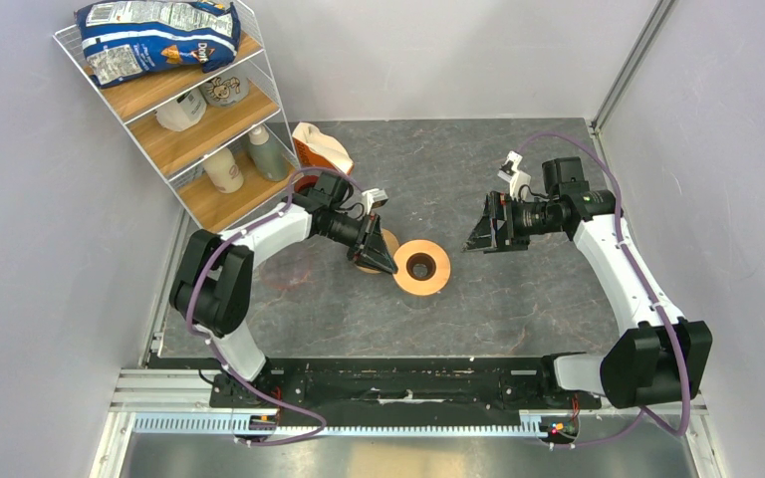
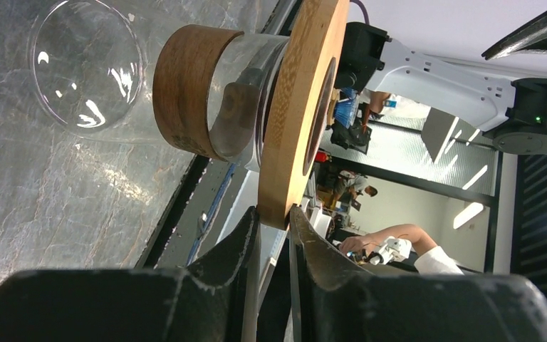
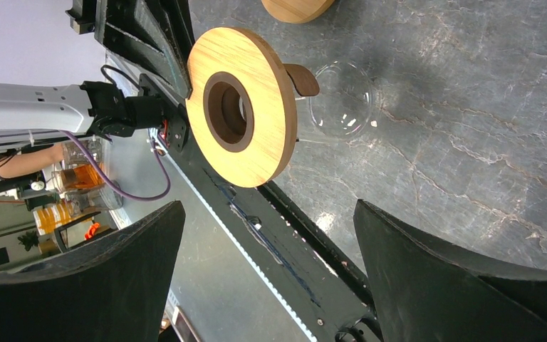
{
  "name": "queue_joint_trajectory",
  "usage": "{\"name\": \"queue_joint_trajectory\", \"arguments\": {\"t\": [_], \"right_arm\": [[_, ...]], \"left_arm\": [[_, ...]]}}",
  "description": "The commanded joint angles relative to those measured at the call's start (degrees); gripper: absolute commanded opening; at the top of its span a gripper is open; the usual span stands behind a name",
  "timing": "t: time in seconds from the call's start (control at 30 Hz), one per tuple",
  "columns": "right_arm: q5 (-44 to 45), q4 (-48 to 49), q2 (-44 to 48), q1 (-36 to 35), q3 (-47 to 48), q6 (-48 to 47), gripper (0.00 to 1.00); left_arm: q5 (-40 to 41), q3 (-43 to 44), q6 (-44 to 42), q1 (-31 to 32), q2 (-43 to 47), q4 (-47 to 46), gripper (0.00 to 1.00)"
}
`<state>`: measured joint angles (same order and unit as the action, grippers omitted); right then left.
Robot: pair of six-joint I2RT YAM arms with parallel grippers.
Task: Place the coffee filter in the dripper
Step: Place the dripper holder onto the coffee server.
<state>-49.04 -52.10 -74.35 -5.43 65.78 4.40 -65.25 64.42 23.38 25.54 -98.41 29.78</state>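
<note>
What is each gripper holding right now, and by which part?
Left gripper pinches the dripper by the rim of its wooden disc; right gripper is open, holding nothing.

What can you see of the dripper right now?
The dripper is a clear glass funnel with a dark brown wooden collar at its neck and a broad pale wooden disc with a dark round hole. It is empty and tipped off upright, disc toward the top camera, glass toward the table. The left claw grips the disc's rim.
</note>
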Motion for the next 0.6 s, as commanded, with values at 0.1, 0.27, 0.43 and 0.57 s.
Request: {"name": "queue_joint_trajectory", "arguments": {"t": [0.1, 0.27, 0.43, 0.57], "right_arm": [[-0.84, -0.73, 0.51, -0.19, 1.84, -1.06, 0.97], [-0.97, -0.9, 0.4, -0.19, 2.02, -1.23, 0.97], [-1.09, -1.08, 0.35, -0.19, 2.19, -1.19, 0.97], [-1.15, -1.3, 0.51, -0.15, 2.53, -1.32, 0.97]], "left_arm": [[-0.6, -0.17, 2.02, 0.37, -1.49, -2.18, 0.19], [-0.22, -0.09, 1.37, 0.37, -2.12, -1.15, 0.27], [1.46, 0.76, 0.69, 0.34, -2.65, 0.55, 0.47], [2.37, 2.05, -0.77, 0.19, -2.15, 2.5, 0.55]]}}
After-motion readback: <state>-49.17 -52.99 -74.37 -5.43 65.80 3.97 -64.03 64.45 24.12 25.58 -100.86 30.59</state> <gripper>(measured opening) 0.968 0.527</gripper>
